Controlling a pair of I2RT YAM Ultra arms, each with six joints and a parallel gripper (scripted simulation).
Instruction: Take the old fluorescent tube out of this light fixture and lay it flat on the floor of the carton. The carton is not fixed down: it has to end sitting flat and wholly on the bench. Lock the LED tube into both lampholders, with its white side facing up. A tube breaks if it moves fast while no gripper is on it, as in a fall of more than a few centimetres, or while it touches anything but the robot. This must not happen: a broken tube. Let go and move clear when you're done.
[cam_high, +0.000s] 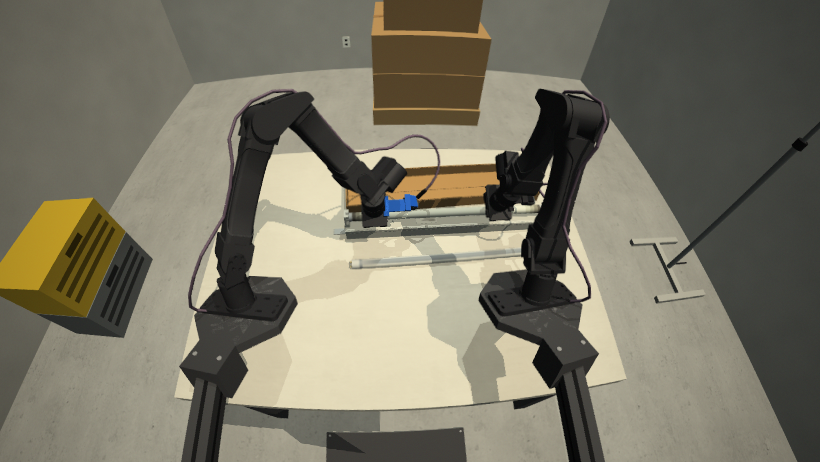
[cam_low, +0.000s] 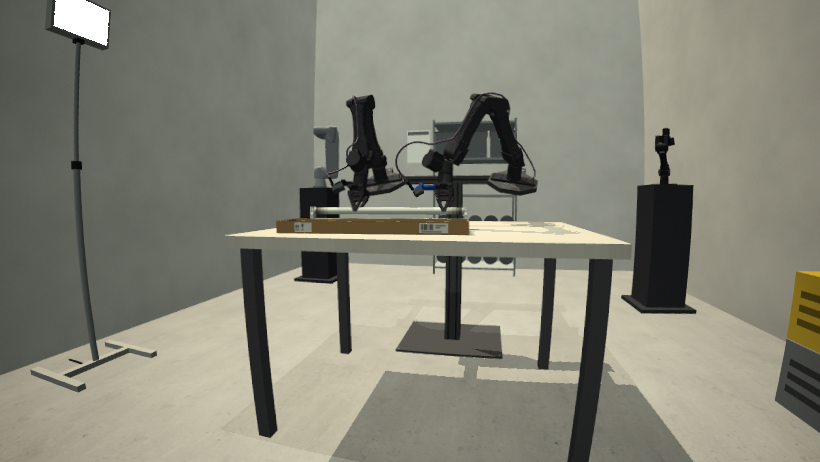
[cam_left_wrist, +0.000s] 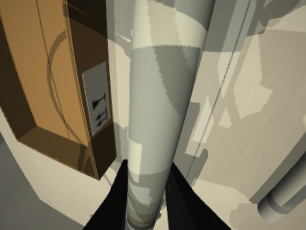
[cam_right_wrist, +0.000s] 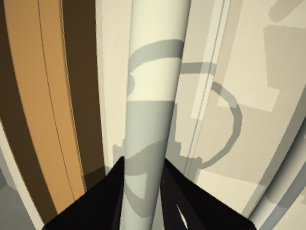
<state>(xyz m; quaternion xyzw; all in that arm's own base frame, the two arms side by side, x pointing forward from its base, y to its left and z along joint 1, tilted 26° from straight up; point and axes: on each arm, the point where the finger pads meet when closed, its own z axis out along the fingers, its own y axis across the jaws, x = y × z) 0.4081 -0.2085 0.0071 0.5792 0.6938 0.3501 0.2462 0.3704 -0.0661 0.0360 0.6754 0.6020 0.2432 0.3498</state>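
Both grippers hold the old fluorescent tube, a pale grey tube, level a little above the light fixture and beside the carton. My left gripper is shut on the old tube near one end; its fingers clamp the tube. My right gripper is shut on the old tube near the other end; its fingers also clamp the tube. The LED tube lies on the bench in front of the fixture. From the side, the held tube hangs just above the carton's rim.
The open brown carton lies lengthwise right behind the fixture, close to the held tube. The LED tube shows at the edge of both wrist views. Stacked boxes stand beyond the bench, a yellow case on the floor.
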